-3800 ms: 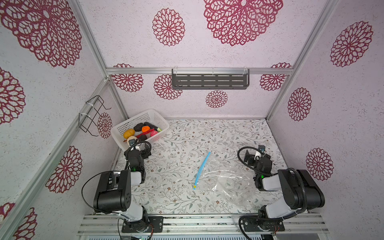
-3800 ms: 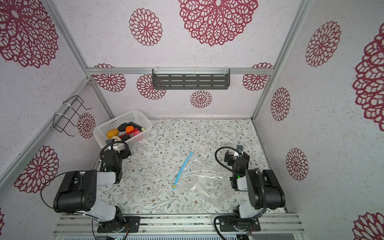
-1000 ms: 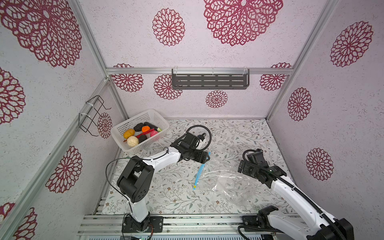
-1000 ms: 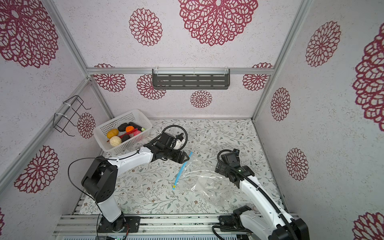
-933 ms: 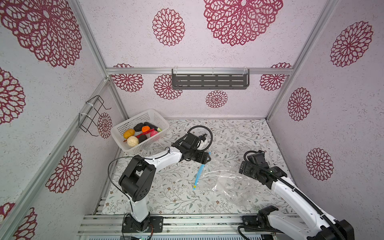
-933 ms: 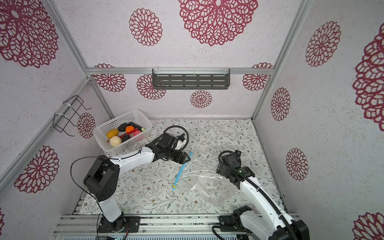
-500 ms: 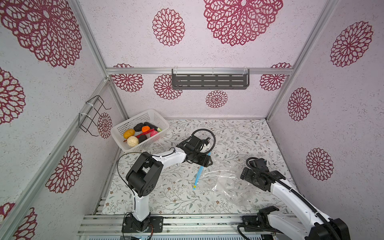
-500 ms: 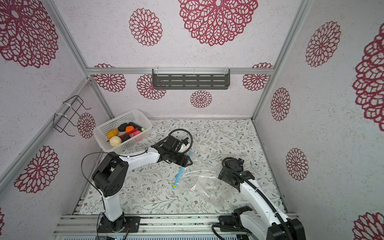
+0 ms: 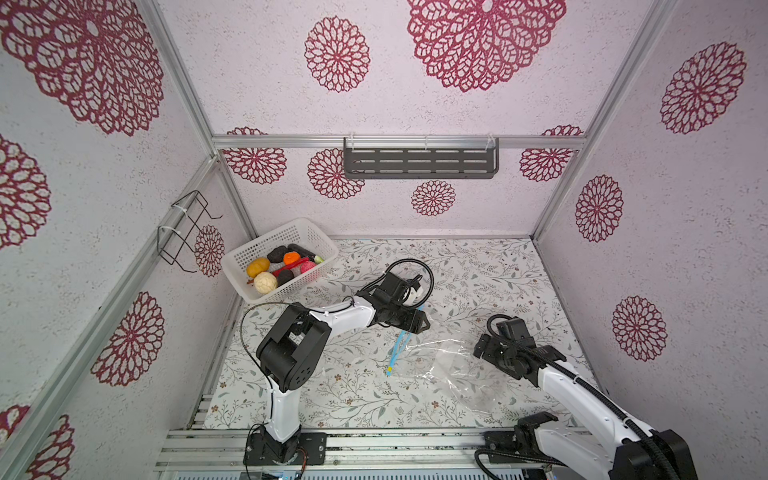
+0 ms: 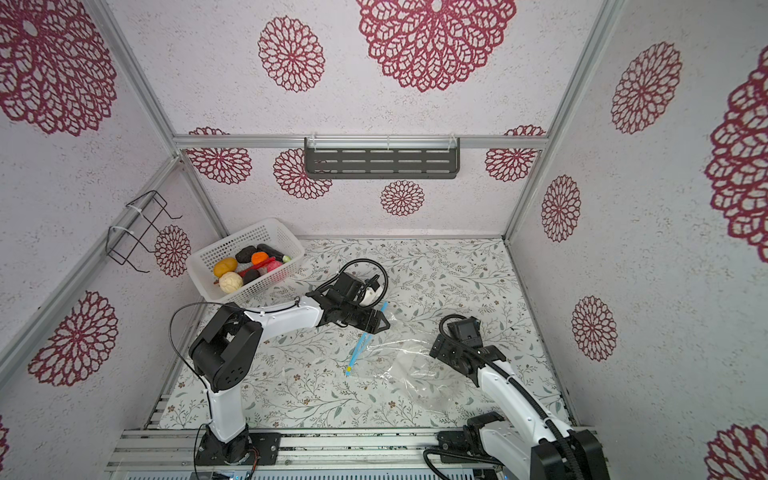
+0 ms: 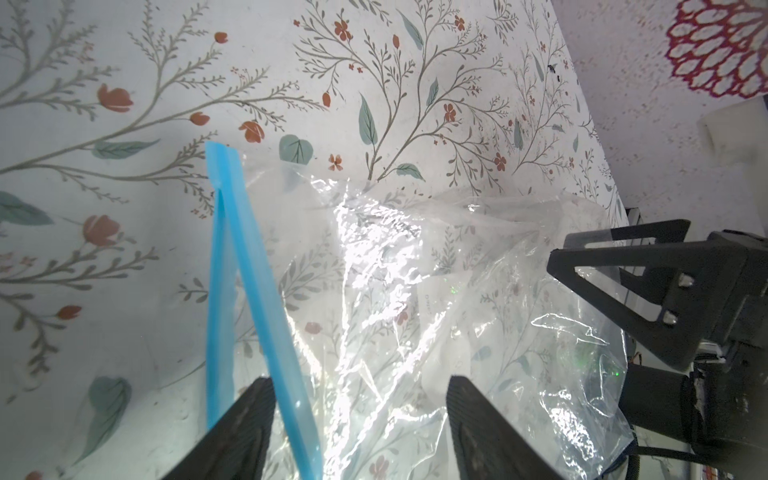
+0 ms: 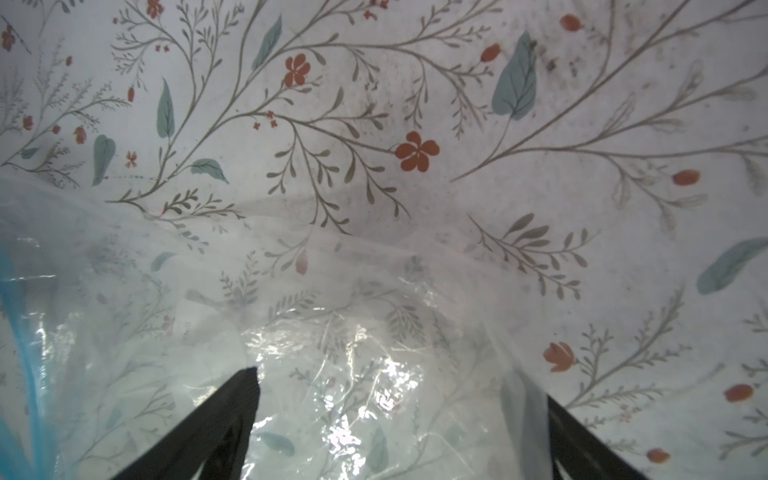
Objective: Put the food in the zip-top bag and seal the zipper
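Clear crinkled plastic marks the job's centre: the bag (image 9: pixel 440 365) lies flat on the counter (image 9: pixel 478 270) toward the near right. Its blue zipper (image 9: pixel 398 349) runs along its left edge from far to near and ends in a small yellow slider (image 9: pixel 390 368). The left claw (image 9: pixel 417 326) hangs over the far end of that zipper with its jaws partly open and part of the blue strip between them. In the left wrist view one finger sits just beside the strip. There the strip shows as two bands spreading apart toward the claw, so the mouth looks at least partly unzipped. The right claw (image 9: pixel 478 353) is low at the bag's right edge, spread wide. In the right wrist view its fingers straddle the plastic without pinching it, as far as I can tell. All the food (image 9: pixel 282 266) sits in the white basket (image 9: pixel 286 289) at the far left, well apart from the bag: yellow-orange lump, cream ball, orange piece, pink ball, red chilli and black lumps. The bag holds nothing. So I judge the task barely begun, with both arms only lining up on the bag. Everything of substance is left: hold the mouth open, carry each piece across and drop it in, then draw the slider along the strip to seal it.
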